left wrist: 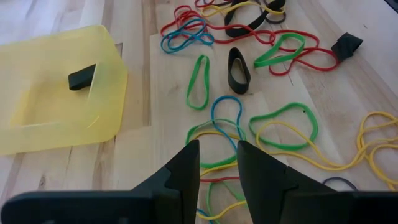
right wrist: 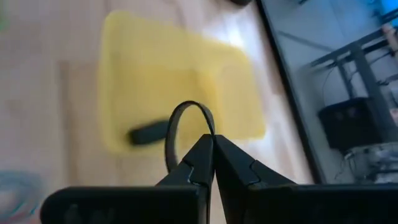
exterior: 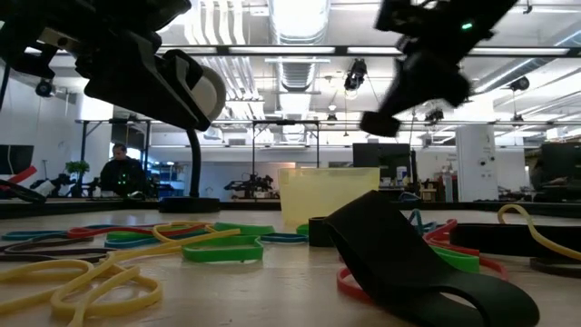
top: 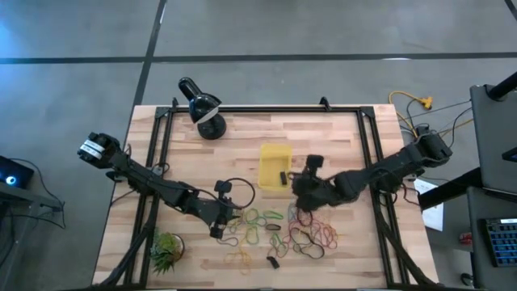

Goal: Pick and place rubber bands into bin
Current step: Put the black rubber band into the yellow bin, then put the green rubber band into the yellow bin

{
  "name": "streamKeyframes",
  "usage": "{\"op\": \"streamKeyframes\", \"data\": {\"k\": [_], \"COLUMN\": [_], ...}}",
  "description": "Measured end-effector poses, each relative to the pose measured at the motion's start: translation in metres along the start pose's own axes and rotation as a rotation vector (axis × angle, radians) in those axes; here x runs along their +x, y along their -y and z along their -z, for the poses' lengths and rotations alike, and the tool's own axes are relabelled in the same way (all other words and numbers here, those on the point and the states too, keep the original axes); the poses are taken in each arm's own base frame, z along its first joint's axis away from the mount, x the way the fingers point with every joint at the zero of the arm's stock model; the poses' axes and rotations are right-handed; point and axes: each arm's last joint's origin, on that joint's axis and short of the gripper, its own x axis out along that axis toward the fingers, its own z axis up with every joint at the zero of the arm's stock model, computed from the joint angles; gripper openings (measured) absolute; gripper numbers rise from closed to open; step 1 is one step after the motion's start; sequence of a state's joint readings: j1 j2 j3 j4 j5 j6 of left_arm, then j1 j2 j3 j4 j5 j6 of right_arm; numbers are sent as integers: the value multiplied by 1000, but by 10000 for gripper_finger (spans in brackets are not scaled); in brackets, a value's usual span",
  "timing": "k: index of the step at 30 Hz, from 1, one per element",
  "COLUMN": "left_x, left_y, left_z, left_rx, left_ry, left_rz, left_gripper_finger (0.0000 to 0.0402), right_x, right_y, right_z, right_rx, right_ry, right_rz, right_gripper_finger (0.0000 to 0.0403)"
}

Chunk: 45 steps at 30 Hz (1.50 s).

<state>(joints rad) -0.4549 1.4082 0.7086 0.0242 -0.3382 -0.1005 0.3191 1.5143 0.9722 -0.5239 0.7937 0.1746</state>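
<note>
Many rubber bands (top: pixel 283 230) in red, green, yellow, blue and black lie flat on the wooden table near its near edge; in the left wrist view they spread out as rubber bands (left wrist: pixel 249 81). The yellow bin (top: pixel 275 164) stands just beyond them with one black band (left wrist: pixel 81 76) inside. My left gripper (left wrist: pixel 217 152) is open by a narrow gap, low over the bands at the pile's left end (top: pixel 218 229). My right gripper (right wrist: pixel 211 144) is raised by the bin's right side (top: pixel 296 184), shut on a thin dark band. My right gripper pinches a thin dark rubber band (right wrist: pixel 186 112) between its two fingertips. The loop stands out past the tips, lifted clear, with the yellow bin (right wrist: pixel 180 81) behind it. Which part of the loop is pinched is hidden by the fingers.
A black domed lamp (top: pixel 202 105) stands at the far left of the table and a small spiky green plant (top: pixel 166 250) at the near left corner. Black frame rails (top: pixel 367 145) run along the sides. A wide black band (exterior: pixel 408 259) lies close to the near edge. A person (exterior: pixel 118 171) sits in the room behind.
</note>
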Motion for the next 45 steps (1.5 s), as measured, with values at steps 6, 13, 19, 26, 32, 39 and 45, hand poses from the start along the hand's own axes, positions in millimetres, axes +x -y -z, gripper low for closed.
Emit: {"op": "streamKeyframes", "data": {"k": [6,13,19,26,32,39,45], "left_x": [0,0,0,0,0,2,16], "left_y": [0,0,0,0,0,0,3], "left_z": [0,0,0,0,0,5,14], "left_rx": [0,-1,-2,-2,-3,-43,-33], "left_ry": [0,0,1,2,3,-26,-61], "left_rz": [0,0,0,1,1,-3,1], "left_gripper_finger": [92,92,92,92,92,92,92], "right_x": [29,56,84,105,102,62,16], "right_y": [22,42,30,14,17,28,36], "right_z": [-12,-13,-6,-3,-9,-25,-31], "right_rx": [38,109,21,-40,-37,-62,-68], "right_ry": [80,77,24,-34,-28,92,201], "right_rz": [-20,-55,-85,-80,-39,-59,-172], "right_gripper_finger": [8,8,11,58,100,113,113]}}
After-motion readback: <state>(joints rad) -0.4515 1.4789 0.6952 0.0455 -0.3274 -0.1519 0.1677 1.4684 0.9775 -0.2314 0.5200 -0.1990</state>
